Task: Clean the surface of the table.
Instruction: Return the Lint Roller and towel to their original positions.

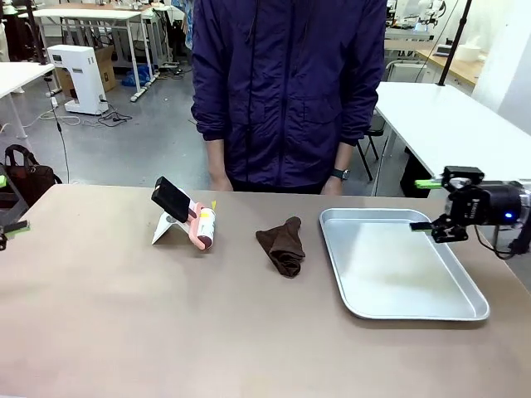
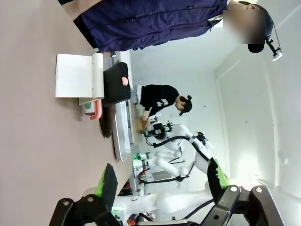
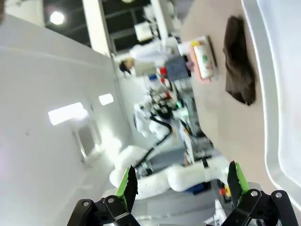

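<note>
The table [image 1: 166,315] has a matte taupe-brown top. On it a crumpled dark brown cloth [image 1: 282,246] lies near the middle, also in the right wrist view as the cloth [image 3: 240,61]. My right gripper [image 1: 423,204] hovers open over the right rim of the metal tray [image 1: 398,265], with nothing between its fingers. My left gripper [image 1: 8,203] sits at the table's far left edge, open and empty. Both wrist views show green pads spread wide apart, on the left gripper [image 2: 161,179] and on the right gripper [image 3: 182,181].
A black-headed brush with a pink handle leans on a white stand [image 1: 166,228], with a pink-and-white bottle [image 1: 205,228] lying beside it, left of the cloth. A person in a dark purple jacket [image 1: 286,91] stands at the far edge, hands down. The table's front half is bare.
</note>
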`<state>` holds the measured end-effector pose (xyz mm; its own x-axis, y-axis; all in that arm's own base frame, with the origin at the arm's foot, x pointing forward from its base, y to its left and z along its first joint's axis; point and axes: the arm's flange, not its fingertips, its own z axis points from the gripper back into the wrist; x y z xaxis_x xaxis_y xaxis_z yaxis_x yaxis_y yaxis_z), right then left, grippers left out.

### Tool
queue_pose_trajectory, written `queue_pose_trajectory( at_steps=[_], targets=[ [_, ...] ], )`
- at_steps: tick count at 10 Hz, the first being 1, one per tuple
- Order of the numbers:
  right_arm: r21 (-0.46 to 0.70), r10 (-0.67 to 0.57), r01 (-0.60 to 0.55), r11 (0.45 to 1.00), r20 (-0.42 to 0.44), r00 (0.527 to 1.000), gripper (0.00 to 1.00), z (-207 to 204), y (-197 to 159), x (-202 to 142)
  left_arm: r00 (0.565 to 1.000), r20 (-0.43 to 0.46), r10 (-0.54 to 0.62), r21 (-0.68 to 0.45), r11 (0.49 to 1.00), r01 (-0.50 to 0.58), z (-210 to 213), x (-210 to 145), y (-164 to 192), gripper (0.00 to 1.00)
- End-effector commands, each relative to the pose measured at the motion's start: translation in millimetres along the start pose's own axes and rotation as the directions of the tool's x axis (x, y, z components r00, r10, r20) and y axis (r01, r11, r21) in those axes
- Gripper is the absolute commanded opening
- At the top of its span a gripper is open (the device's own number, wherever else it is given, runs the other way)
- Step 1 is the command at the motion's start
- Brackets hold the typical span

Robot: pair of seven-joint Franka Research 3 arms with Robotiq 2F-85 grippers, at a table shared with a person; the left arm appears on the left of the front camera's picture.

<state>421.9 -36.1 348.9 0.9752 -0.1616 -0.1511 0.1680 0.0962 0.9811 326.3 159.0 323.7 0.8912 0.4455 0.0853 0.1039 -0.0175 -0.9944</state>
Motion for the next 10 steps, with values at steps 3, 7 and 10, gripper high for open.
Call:
queue_pose_trajectory(
  at_steps=[3,7,10],
  targets=[
    [0.041,-0.012,0.009,0.999,0.067,0.998,1.00,12,-10,3,1.000,-0.018,0.011,-0.021,1.000,-0.012,-5,8,15,1.00],
    [0.041,-0.012,0.009,0.999,0.067,0.998,1.00,12,-10,3,1.000,-0.018,0.011,-0.021,1.000,-0.012,-5,8,15,1.00],
    [0.041,-0.012,0.009,0.999,0.067,0.998,1.00,12,-10,3,1.000,-0.018,0.011,-0.021,1.000,-0.012,-5,8,15,1.00]
  ],
)
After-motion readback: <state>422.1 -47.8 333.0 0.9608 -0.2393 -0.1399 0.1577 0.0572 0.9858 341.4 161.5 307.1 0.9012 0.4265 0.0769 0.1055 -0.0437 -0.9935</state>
